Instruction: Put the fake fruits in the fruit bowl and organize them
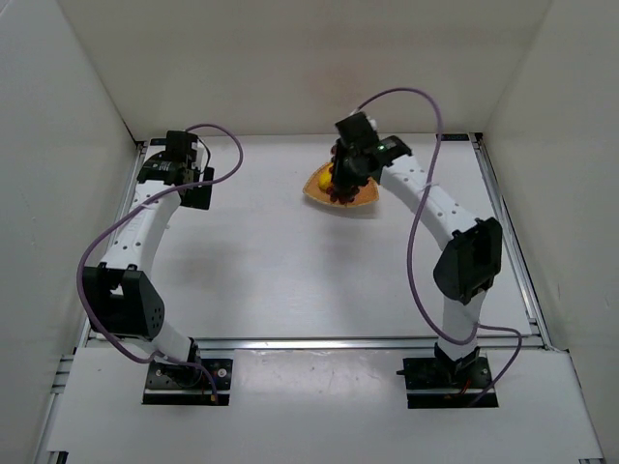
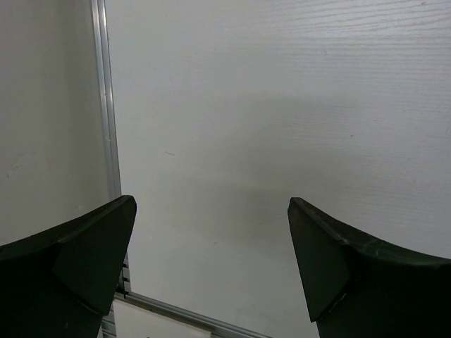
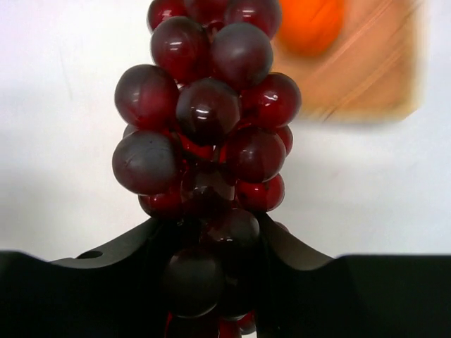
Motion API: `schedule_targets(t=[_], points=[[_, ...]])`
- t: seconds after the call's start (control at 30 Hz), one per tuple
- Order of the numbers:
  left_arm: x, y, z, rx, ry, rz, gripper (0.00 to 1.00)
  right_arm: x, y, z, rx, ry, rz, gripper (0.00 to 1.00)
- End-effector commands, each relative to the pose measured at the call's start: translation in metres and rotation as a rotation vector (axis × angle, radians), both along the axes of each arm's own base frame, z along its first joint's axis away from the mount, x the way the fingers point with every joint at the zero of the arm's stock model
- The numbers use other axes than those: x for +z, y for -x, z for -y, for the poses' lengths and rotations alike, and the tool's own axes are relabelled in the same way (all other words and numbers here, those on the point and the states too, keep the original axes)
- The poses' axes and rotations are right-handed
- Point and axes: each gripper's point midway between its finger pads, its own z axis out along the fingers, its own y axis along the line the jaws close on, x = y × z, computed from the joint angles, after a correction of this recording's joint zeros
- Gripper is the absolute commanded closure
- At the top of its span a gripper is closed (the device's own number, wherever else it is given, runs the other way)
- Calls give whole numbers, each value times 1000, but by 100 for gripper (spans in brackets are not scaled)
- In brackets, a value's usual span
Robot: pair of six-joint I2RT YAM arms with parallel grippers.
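My right gripper (image 3: pixel 211 236) is shut on the dark red-purple grape bunch (image 3: pixel 208 113) and holds it high above the table over the fruit bowl (image 3: pixel 373 77). The small orange (image 3: pixel 310 24) lies in that bowl, blurred. In the top view the right gripper (image 1: pixel 345 182) hangs over the light-brown bowl (image 1: pixel 314 186) at the back middle, with the yellow banana piece (image 1: pixel 340 178) showing under it and grapes (image 1: pixel 336 198) at the bowl's near edge. My left gripper (image 1: pixel 191 190) is open and empty at the far left; its view (image 2: pixel 211 243) shows only bare table.
White walls enclose the table on three sides. An aluminium rail (image 2: pixel 106 105) runs along the table's left edge close to the left gripper. A purple cable (image 1: pixel 421 193) loops beside the right arm.
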Motion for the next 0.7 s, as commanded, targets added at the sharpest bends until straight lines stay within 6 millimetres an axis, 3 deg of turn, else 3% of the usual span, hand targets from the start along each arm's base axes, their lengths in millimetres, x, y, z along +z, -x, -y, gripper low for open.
schedule_targets(t=[0.0, 0.03, 0.1, 0.13, 0.27, 0.33, 0.43, 0.6, 0.63, 0.67], points=[[10, 5, -3, 14, 26, 35, 0, 23, -53, 32, -46, 3, 96, 75], [10, 5, -3, 14, 26, 35, 0, 10, -70, 44, -62, 3, 70, 75], [10, 5, -3, 14, 26, 35, 0, 17, -91, 50, -62, -16, 95, 74], [10, 5, -3, 14, 26, 35, 0, 2, -104, 59, -78, 4, 77, 74], [1, 7, -4, 20, 16, 9, 0, -17, -128, 64, -48, 35, 85, 71], [-3, 7, -8, 29, 15, -2, 0, -36, -134, 69, -44, 58, 63, 70], [-14, 7, -11, 39, 12, -33, 0, -49, -141, 74, -60, 73, 54, 67], [-20, 6, -11, 46, 15, -48, 0, -58, -139, 75, -52, 87, 37, 42], [-20, 6, -14, 55, 15, -48, 0, -62, -138, 75, -51, 91, 29, 31], [-23, 5, -14, 55, 14, -57, 0, -66, -136, 76, -51, 96, 18, 27]])
